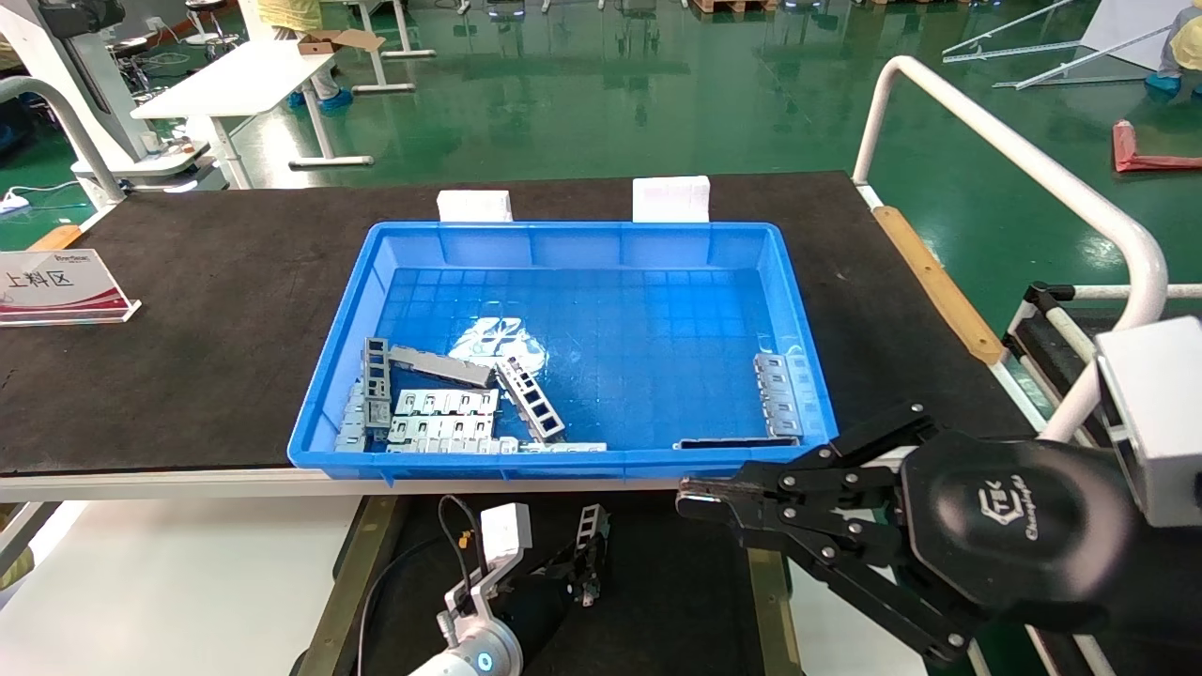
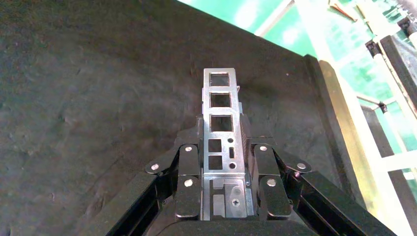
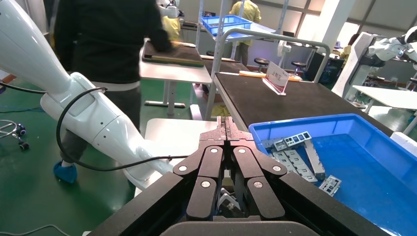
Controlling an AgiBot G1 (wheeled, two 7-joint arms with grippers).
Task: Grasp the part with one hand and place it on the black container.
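Note:
My left gripper (image 1: pixel 588 561) is shut on the part (image 1: pixel 591 526), a silver-grey ladder-like channel bar, low in front of the table. In the left wrist view the part (image 2: pixel 220 101) sticks out past my left gripper (image 2: pixel 222 132) and hangs over the matte floor of the black container (image 2: pixel 98 98). I cannot tell whether the part touches that floor. The black container (image 1: pixel 676 587) with brass side rails (image 1: pixel 772 601) lies below the table's front edge. My right gripper (image 1: pixel 693 498) is shut and empty at the lower right, beside the bin; it also shows in the right wrist view (image 3: pixel 225 129).
A blue plastic bin (image 1: pixel 329 376) on the black tabletop mat (image 1: pixel 207 310) holds several more metal parts (image 1: pixel 441 418) at its front left and one (image 1: pixel 778 394) at its right wall. A sign stand (image 1: pixel 61 286) is at the far left. A white rail (image 1: pixel 1033 178) runs at the right.

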